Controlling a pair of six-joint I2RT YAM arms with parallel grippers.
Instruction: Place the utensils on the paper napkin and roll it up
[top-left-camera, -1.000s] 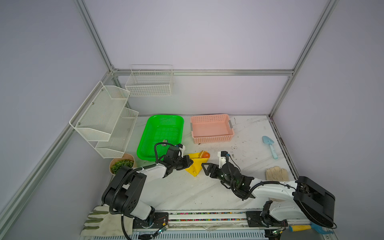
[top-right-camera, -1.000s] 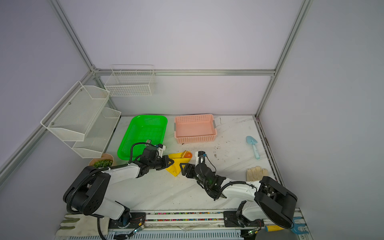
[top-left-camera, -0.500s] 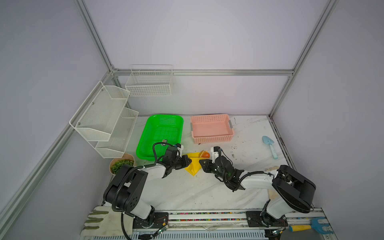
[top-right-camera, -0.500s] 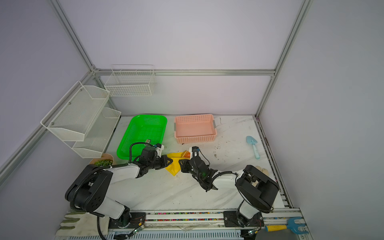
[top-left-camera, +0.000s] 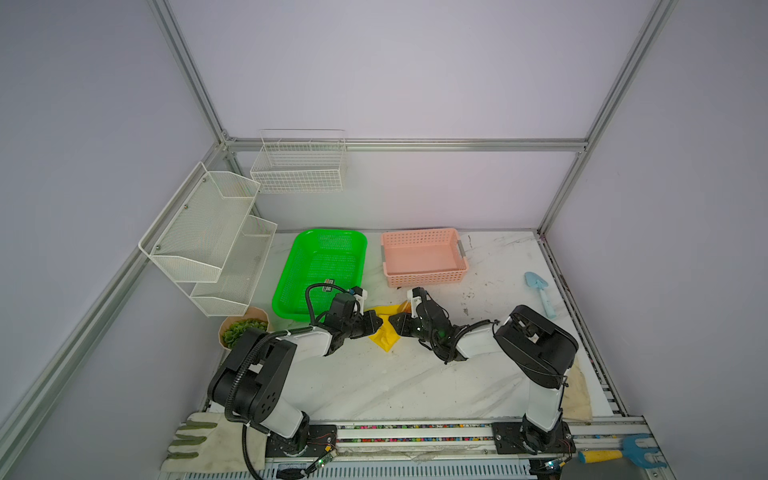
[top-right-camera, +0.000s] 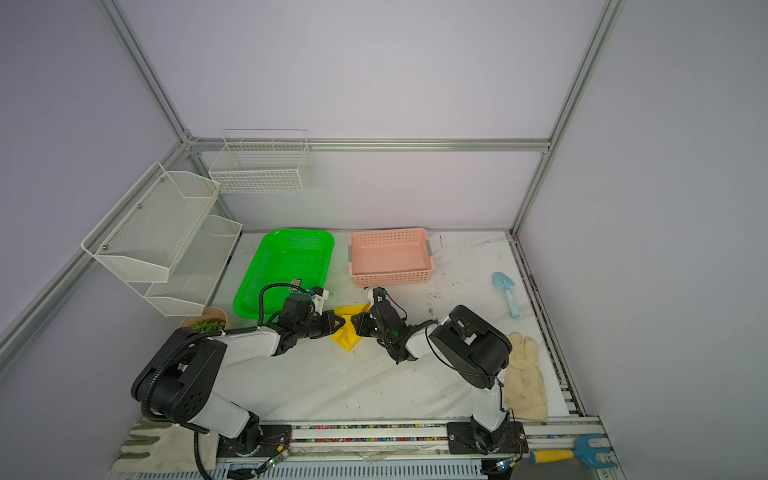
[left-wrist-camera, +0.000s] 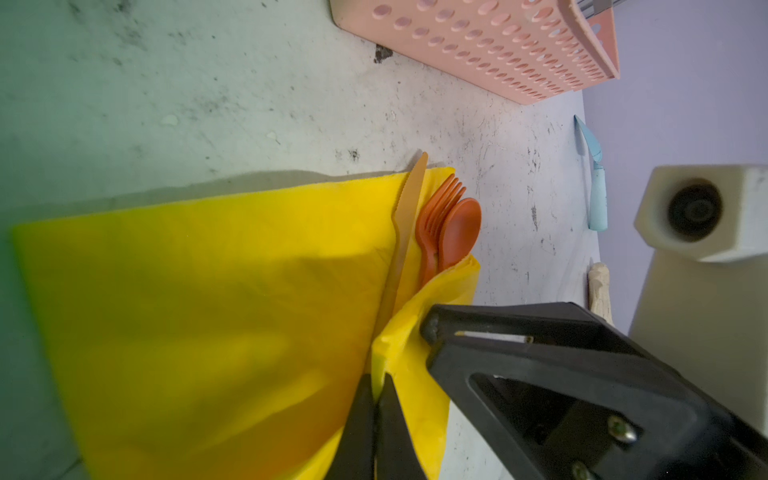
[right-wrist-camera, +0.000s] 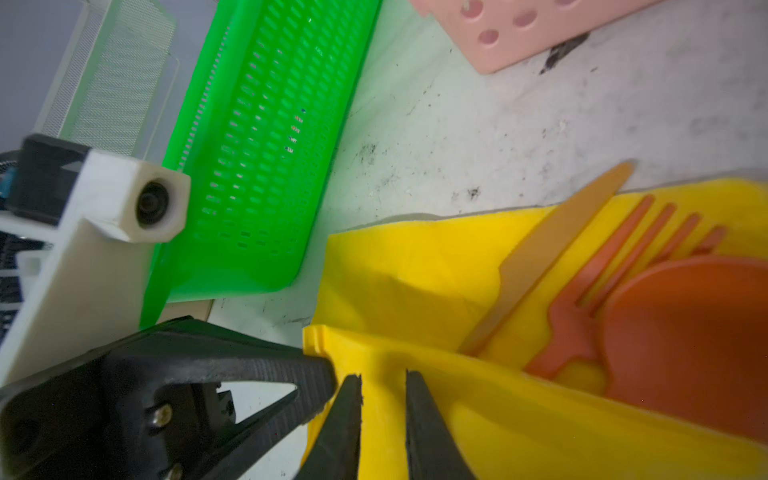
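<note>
Both arms pinch the napkin (top-left-camera: 384, 334) where it folds over the utensils.

In both top views the yellow napkin (top-right-camera: 347, 334) lies on the table (top-left-camera: 395, 386), just in front of the gap between the green tray (top-left-camera: 332, 232) and the pink basket (top-left-camera: 424, 279), with the two arms meeting over it from either side. The left jaws are clenched on a raised fold of the napkin (left-wrist-camera: 208, 311). The right jaws are closed on a thicker fold of it (right-wrist-camera: 415, 266), just beside the left jaws. The flap covers the handles. The orange fork (left-wrist-camera: 432, 224) and spoon (left-wrist-camera: 459, 228) stick their heads out at the far edge, the spoon (right-wrist-camera: 685, 340) overlapping the fork (right-wrist-camera: 573, 328). A tan knife (left-wrist-camera: 405, 220) lies alongside, its tip past the napkin's edge.
</note>
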